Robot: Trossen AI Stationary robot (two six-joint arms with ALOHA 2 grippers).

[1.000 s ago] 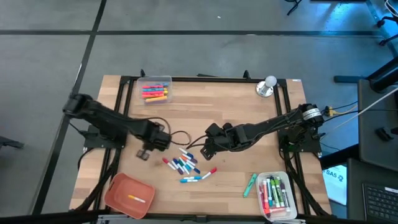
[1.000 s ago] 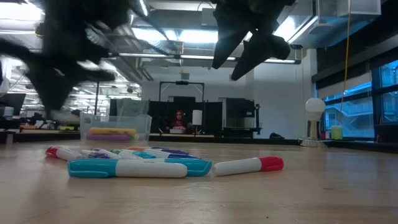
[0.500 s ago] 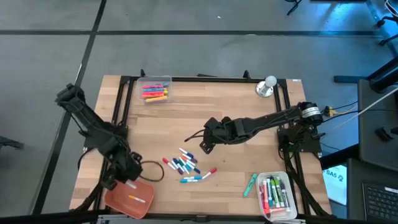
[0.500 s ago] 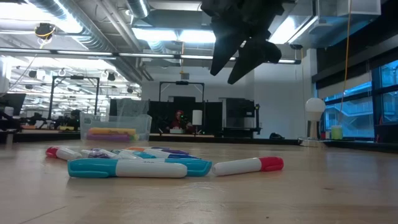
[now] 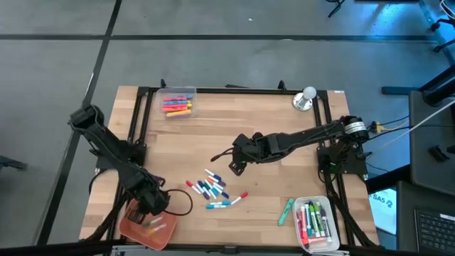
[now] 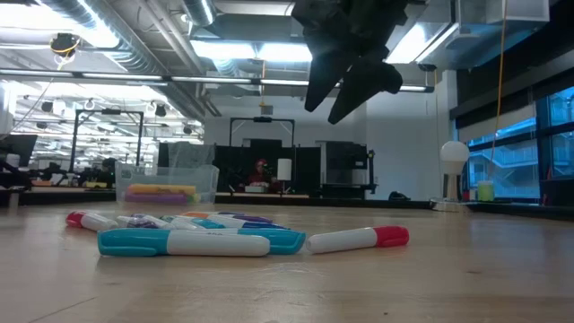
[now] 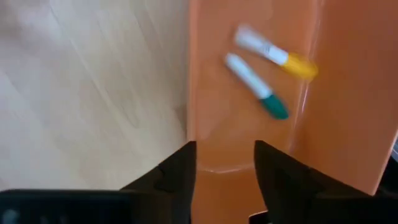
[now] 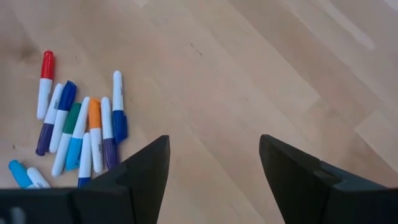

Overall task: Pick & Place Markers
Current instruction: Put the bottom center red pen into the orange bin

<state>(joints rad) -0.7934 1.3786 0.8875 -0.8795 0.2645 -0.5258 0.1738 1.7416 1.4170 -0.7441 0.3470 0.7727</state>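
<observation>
A loose pile of markers (image 5: 210,188) lies flat on the wooden table, also seen in the right wrist view (image 8: 81,134) and the low view (image 6: 188,235). A red-capped marker (image 5: 238,199) lies beside the pile. My left gripper (image 7: 225,177) hovers open over the orange tray (image 5: 134,227) at the near left corner. In the tray lie a yellow-capped marker (image 7: 277,57) and a green-capped marker (image 7: 255,86). My right gripper (image 5: 237,163) hangs open above the table's middle, just beyond the pile, with nothing between its fingers (image 8: 146,171).
A clear bin (image 5: 178,103) of markers stands at the far left and another (image 5: 313,222) at the near right, with a green marker (image 5: 286,210) lying beside it. A white bulb-shaped lamp on a silver base (image 5: 306,98) sits at the far right. Bare wood lies between the pile and the far bin.
My left gripper has swung from beside the pile toward the table's near left corner and now stands over the orange tray. The tray held one marker and now holds a green-capped one as well. My right gripper has drifted slightly toward the far edge.
</observation>
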